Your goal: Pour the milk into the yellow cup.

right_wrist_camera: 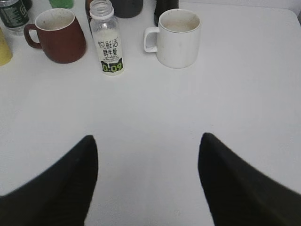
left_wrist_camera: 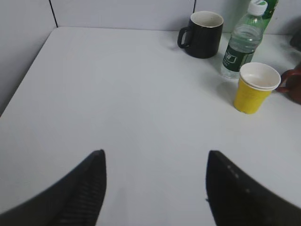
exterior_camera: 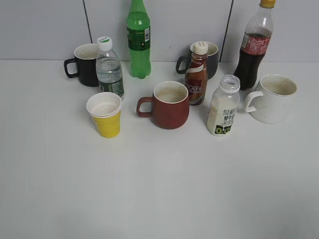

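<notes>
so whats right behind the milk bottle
Behind the milk bottle stands the brown coffee bottle to its left and the cola bottle to its right. A dark mug sits further back, mostly covered by the coffee bottle.

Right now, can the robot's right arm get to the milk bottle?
Probably yes. The right end effector is open, with bare table between it and the milk bottle, though the dark red mug and white mug flank it.

red mug (exterior_camera: 170,106), white mug (exterior_camera: 273,98), coffee btl (exterior_camera: 196,74), water btl (exterior_camera: 109,68)
</notes>
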You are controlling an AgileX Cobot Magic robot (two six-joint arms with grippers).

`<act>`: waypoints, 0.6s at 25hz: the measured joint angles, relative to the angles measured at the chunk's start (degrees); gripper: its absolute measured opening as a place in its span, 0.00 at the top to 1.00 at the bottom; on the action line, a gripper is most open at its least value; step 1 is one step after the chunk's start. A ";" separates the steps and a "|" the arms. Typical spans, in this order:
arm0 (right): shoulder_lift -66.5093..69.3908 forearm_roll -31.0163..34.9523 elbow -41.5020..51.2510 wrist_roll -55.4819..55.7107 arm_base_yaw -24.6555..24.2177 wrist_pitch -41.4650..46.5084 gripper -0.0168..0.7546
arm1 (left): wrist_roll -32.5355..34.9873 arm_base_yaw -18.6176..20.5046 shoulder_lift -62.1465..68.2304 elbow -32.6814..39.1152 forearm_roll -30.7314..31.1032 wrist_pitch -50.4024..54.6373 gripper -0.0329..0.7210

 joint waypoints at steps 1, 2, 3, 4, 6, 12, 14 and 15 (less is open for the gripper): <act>0.00 0.00 0.00 0.00 0.00 0.00 0.33 | 0.00 0.00 0.00 0.00 0.00 0.00 0.29; 0.00 0.00 0.00 0.00 0.00 0.00 0.33 | 0.00 0.00 0.00 0.00 0.00 0.00 0.29; 0.00 0.00 0.00 0.00 0.00 0.00 0.33 | 0.00 0.00 0.00 0.00 0.00 0.00 0.29; 0.00 0.00 0.00 0.00 0.00 0.00 0.33 | 0.00 0.00 0.00 0.00 0.00 0.00 0.29; 0.00 0.00 0.00 0.00 0.00 0.00 0.33 | 0.00 0.00 0.00 0.00 0.00 0.00 0.29; -0.02 0.00 0.00 0.00 0.00 0.00 0.33 | 0.00 0.00 0.00 0.00 0.00 0.00 0.29; -0.02 0.00 0.00 0.00 0.00 0.00 0.33 | 0.00 0.00 0.00 0.00 0.00 0.00 0.29; -0.02 0.00 0.00 0.00 0.00 0.00 0.33 | 0.00 0.00 0.00 0.00 0.00 0.00 0.29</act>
